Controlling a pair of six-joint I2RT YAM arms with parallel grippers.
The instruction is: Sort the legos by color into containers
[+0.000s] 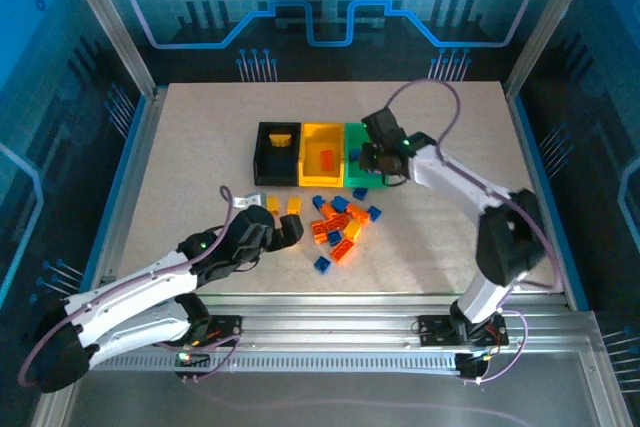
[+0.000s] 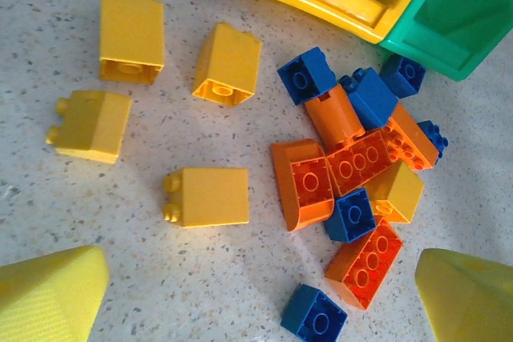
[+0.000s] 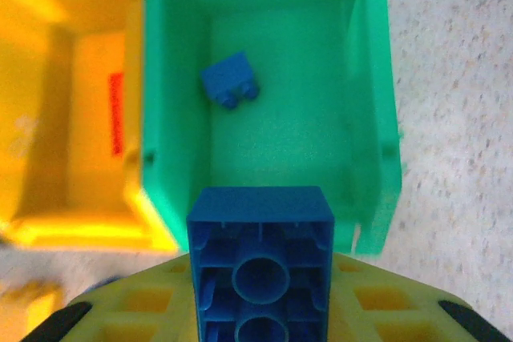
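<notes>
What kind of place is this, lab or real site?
Probably a lab robot cell, not a workplace: aluminium-framed table, printed blue backdrop panels, and toy legos staged by three small containers.

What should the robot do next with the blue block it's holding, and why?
Probably open the right arm's jaws and let the blue studded plastic brick drop. They are shut on it above the green rectangular plastic bin, where another small blue brick already lies, so blue seems to belong there. It hangs close to the near rim, so easing forward first might be safer.
</notes>
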